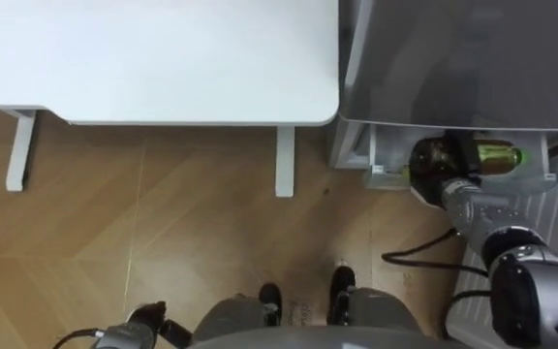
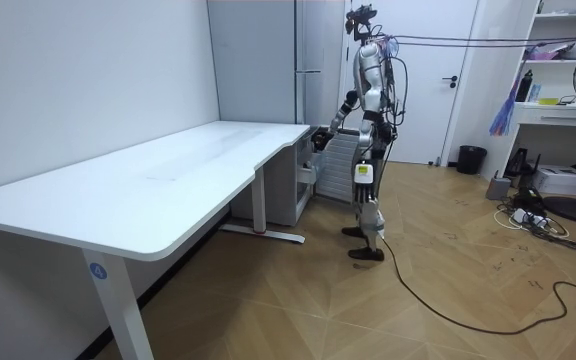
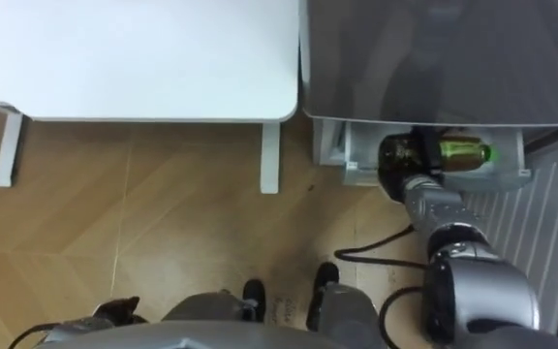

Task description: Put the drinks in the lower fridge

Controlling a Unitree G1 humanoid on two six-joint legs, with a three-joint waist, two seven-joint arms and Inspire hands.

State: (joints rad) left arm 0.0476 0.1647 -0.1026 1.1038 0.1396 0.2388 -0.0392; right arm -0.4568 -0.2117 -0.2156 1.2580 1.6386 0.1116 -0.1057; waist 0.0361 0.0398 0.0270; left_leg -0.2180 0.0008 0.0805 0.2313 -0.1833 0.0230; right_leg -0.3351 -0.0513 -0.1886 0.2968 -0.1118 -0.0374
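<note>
Robot: stands on the wooden floor (image 1: pixel 163 223) at the end of the white tabletop (image 1: pixel 163 58), facing the tall grey fridge (image 1: pixel 453 58) that stands against the tabletop's right edge. In the room view its right arm reaches forward and down into the fridge's open bottom part.
Fridge: the lower compartment (image 1: pixel 381 155) is open, and its pale inner wall shows under the grey upper front. The white ribbed door (image 2: pixel 338 162) is swung out beside the robot's right leg.
Right hand: the right hand (image 1: pixel 434 163) is inside the mouth of the lower compartment, at the end of the silver forearm coming up from the lower right. Its dark fingers (image 3: pixel 395 155) are curled round the near end of the drink.
Drink: the shiny green and gold drink (image 1: pixel 497 155) lies on its side inside the lower compartment, with its free end pointing to the right, away from the hand. I cannot tell whether it is a bottle or a can, nor whether it already rests on the compartment's floor.
Left hand: the left hand (image 1: pixel 148 318) hangs low at the robot's left side above the wooden floor, well apart from the fridge.
Tabletop: nothing of the task lies on the part in view.
</note>
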